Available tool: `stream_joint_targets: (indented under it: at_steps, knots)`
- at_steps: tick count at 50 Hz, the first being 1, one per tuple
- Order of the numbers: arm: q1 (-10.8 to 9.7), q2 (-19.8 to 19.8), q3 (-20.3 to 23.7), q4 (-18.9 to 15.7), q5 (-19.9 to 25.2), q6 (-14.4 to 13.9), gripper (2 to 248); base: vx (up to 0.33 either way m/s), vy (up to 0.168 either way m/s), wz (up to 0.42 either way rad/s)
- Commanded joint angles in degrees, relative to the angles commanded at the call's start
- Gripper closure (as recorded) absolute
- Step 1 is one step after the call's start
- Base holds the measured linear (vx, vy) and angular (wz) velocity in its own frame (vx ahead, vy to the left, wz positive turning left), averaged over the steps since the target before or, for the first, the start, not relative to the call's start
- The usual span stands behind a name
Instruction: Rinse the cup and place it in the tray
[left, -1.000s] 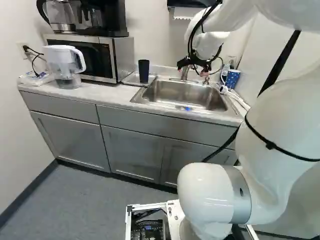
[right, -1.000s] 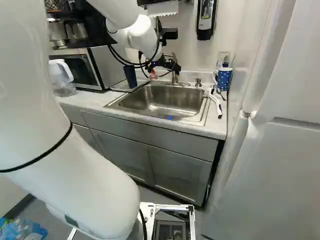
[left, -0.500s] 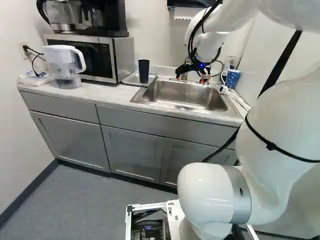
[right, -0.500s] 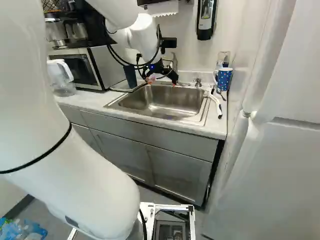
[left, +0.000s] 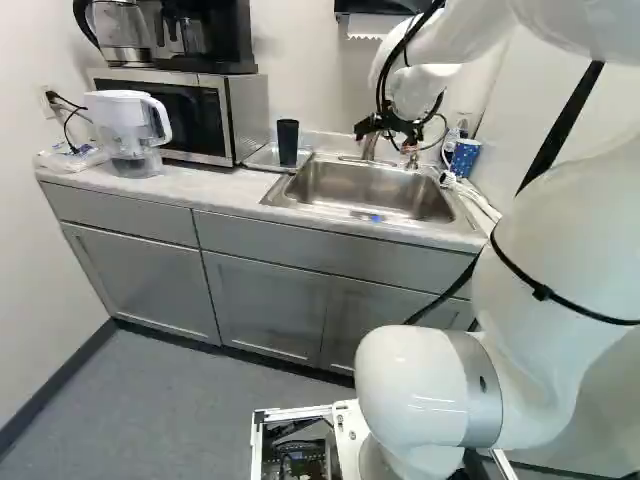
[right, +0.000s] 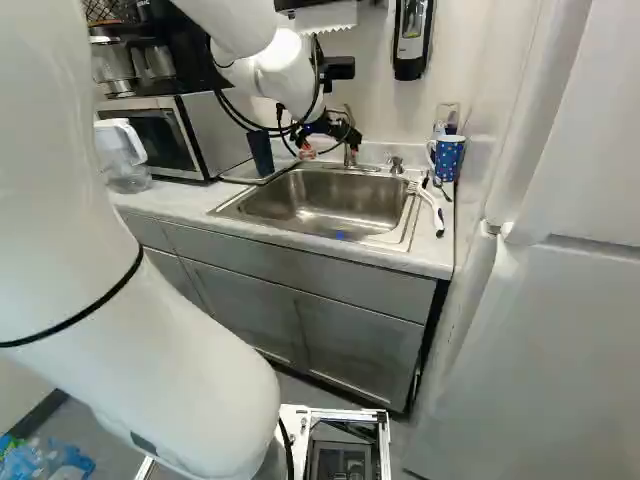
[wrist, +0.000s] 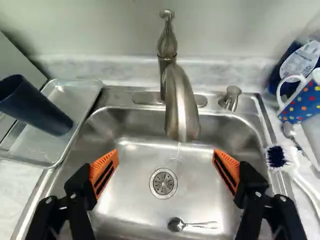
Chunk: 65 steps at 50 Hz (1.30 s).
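Tool wide open and holding nothing, its two orange-padded fingers well apart over the sink; between and ahead of them hangs the curved faucet, with what looks like a thin trickle under its spout. Over on the tray beside the sink, the dark cup stands upright; a small spoon lies on the sink's floor, nearer than the drain. Across from the tray, a dotted mug sits on the counter; a white brush lies near it, by the sink's edge; at the left of the left base view I see a pitcher just beside the microwave.
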Motion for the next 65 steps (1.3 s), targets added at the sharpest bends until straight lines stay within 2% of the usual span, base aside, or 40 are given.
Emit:
stream_joint_targets:
  at_steps: [20, 30, 57, 65]
  knots:
    - [0.0, 0.0, 0.0, -2.88, 11.99, 0.0, 3, 0.0, 0.0, 0.0]
    - [0.07, -0.44, -0.42, -4.09, 15.4, 0.0, 3, 0.0, 0.0, 0.0]
    - [2.16, -7.39, -7.37, -4.09, 24.06, 0.0, 3, 0.0, 0.0, 0.0]
    - [3.05, -9.39, -9.44, -4.09, 25.21, 0.0, 3, 0.0, 0.0, 0.0]
